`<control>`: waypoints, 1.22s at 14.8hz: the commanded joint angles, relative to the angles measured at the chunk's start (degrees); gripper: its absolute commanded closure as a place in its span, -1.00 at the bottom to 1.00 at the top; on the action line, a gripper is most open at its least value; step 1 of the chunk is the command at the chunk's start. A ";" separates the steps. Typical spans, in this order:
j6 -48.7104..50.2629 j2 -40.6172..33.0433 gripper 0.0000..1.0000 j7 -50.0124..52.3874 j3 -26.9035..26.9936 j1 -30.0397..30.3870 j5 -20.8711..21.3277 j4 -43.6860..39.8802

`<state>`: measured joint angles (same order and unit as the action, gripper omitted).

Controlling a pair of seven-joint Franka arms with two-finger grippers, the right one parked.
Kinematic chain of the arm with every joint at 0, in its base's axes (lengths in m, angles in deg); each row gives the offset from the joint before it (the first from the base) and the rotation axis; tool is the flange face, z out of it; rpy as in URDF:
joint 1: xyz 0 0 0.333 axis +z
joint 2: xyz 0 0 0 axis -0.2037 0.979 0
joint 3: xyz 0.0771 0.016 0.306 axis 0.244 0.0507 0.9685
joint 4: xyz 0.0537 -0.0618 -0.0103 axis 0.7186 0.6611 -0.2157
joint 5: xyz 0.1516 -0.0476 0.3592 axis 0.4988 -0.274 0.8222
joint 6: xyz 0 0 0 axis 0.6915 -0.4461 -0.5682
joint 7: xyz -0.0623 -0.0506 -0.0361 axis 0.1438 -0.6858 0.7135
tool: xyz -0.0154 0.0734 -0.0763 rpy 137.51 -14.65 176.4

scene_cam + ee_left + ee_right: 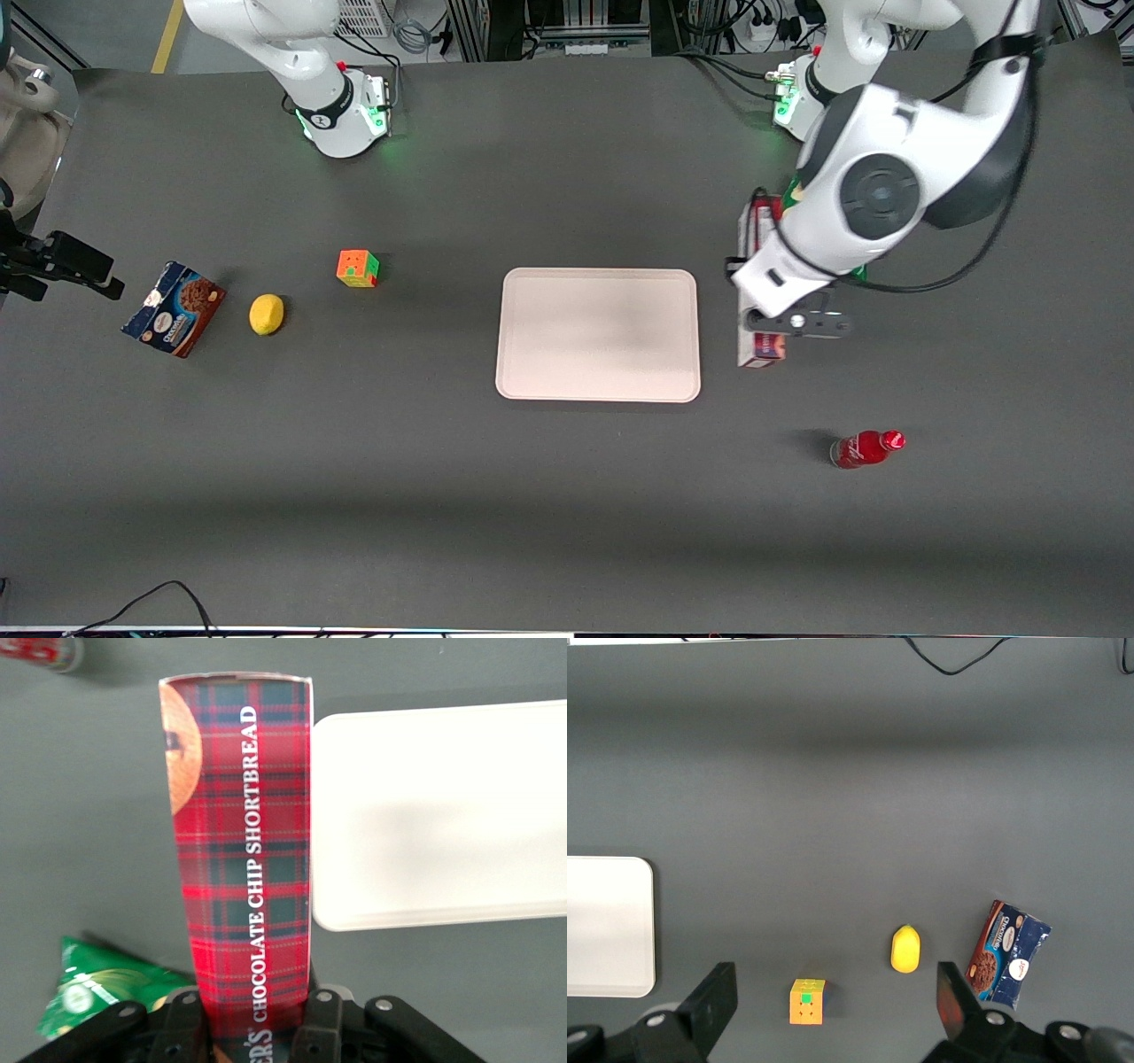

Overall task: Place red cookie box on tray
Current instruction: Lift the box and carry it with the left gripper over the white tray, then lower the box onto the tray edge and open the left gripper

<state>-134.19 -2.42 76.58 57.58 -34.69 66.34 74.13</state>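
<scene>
Looking down along the working arm, we see our black two-finger gripper (pixel 252 1028) clamped around the middle of the long, narrow red plaid cardboard cookie box (pixel 244 850), one finger (pixel 182 1019) on each side of it; white lettering reading "CHOCOLATE CHIP SHORTBREAD" runs along the box's length, and a cookie picture sits near one end. From the front, the gripper (pixel 780 323) sits over that box (pixel 760 350), which is just beside the large flat pale cream-pink rectangular tray (pixel 598 390) on the working arm's end of the table; the box is lifted clear of the dark grey table (pixel 567 496). The box has not reached the tray; in the wrist view its long edge runs close alongside the tray's rim (pixel 323 815). A crumpled green foil packet (pixel 97 988) lies by the gripper; a small red bottle (pixel 866 449) lies on its side nearer the front camera than the box. Toward the parked arm's end we see a multicoloured puzzle cube (pixel 358 268), a yellow lemon (pixel 266 315) and a shorter dark blue and brown chocolate cookie box (pixel 174 308), all well apart from the tray.
</scene>
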 commanded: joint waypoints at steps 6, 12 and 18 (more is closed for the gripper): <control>-24.90 9.87 0.60 10.18 -0.98 -7.73 0.33 9.03; -29.04 13.48 0.61 13.54 -0.98 -8.79 0.33 10.08; -32.82 15.42 0.61 13.36 -0.72 -8.44 -0.54 10.17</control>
<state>-165.15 13.00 88.66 56.45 -42.99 66.33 84.00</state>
